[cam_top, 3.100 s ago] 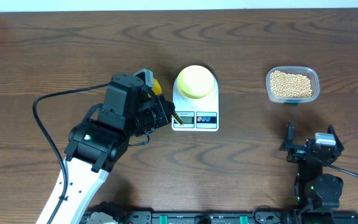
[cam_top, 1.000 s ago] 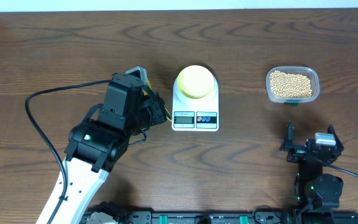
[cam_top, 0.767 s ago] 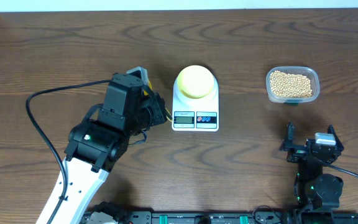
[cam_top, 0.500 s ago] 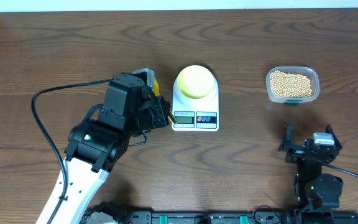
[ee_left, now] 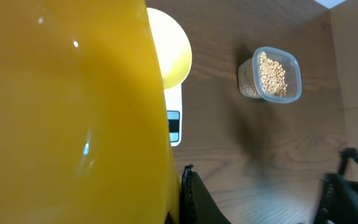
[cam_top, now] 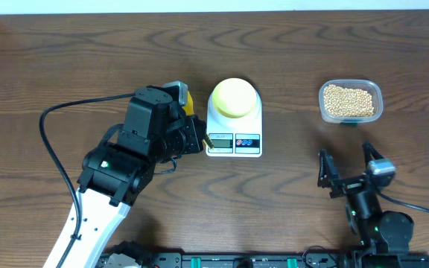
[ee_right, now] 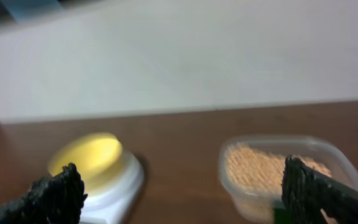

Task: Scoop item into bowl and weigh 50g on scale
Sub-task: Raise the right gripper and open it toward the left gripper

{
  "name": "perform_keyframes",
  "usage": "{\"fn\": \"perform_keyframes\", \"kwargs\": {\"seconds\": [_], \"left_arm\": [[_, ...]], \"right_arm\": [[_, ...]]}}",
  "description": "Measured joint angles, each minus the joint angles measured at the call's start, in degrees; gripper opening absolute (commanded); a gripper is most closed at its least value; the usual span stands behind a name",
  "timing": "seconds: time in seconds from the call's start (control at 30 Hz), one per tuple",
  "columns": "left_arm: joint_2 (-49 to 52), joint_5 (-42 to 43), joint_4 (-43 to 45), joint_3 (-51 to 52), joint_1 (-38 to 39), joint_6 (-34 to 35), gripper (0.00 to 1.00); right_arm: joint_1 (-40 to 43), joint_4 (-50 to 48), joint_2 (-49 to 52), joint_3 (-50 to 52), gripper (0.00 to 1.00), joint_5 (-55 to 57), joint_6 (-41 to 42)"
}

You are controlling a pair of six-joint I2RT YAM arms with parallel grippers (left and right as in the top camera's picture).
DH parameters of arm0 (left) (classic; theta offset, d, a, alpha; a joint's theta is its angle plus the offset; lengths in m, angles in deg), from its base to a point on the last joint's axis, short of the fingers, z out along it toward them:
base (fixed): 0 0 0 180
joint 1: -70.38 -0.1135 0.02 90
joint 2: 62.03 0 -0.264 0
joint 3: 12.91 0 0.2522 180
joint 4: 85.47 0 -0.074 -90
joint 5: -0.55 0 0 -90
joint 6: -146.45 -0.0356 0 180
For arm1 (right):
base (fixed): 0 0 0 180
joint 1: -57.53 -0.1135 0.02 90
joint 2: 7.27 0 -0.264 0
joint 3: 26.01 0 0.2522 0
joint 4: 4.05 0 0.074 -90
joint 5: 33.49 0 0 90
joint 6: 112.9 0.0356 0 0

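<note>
At the centre left of the overhead frame, the left gripper (cam_top: 202, 141) is clamping shut on a yellow scoop (ee_left: 67, 112), its tip sitting just beside the front left corner of the scale (cam_top: 234, 126). The pale bowl (cam_top: 234, 97) is standing on the scale's platform, in the upper middle. At the upper right, the beans (cam_top: 349, 100) are lying in a clear tub (cam_top: 379, 100), well apart from the bowl. Below the tub, at the lower right, the right gripper (cam_top: 345, 170) is hanging over the table (cam_top: 65, 59) with its jaws wide apart, gripping nothing.
</note>
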Motion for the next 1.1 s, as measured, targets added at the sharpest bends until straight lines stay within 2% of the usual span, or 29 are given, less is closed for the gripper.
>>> {"fn": "perform_keyframes", "kwargs": {"seconds": [0.13,0.2,0.43,0.7,0.77,0.97,1.1], "left_arm": [[0.0,0.02,0.22,0.0,0.0,-0.2,0.07],[0.0,0.07,0.7,0.0,0.0,-0.02,0.07],[0.02,0.22,5.55,0.0,0.0,2.05,0.07],[0.04,5.16,12.17,0.0,0.0,2.47,0.07],[0.15,7.15,14.82,0.02,0.0,2.47,0.07],[0.15,12.11,21.24,0.02,0.0,2.64,0.07],[0.22,15.13,26.4,0.02,0.26,5.22,0.07]], "right_arm": [[0.0,-15.17,0.0,-0.07,0.99,-4.52,5.81],[0.0,-16.87,-0.07,-1.09,0.99,-6.19,7.1],[0.0,4.44,5.29,-19.34,0.99,-9.14,5.75],[0.0,34.03,23.85,-43.1,0.99,-12.68,0.33],[0.0,35.95,27.5,-45.59,0.99,-16.35,-0.28],[0.0,33.4,33.99,-46.73,0.99,-31.87,-0.33],[0.0,31.04,36.04,-46.73,0.99,-37.79,3.72]]}}
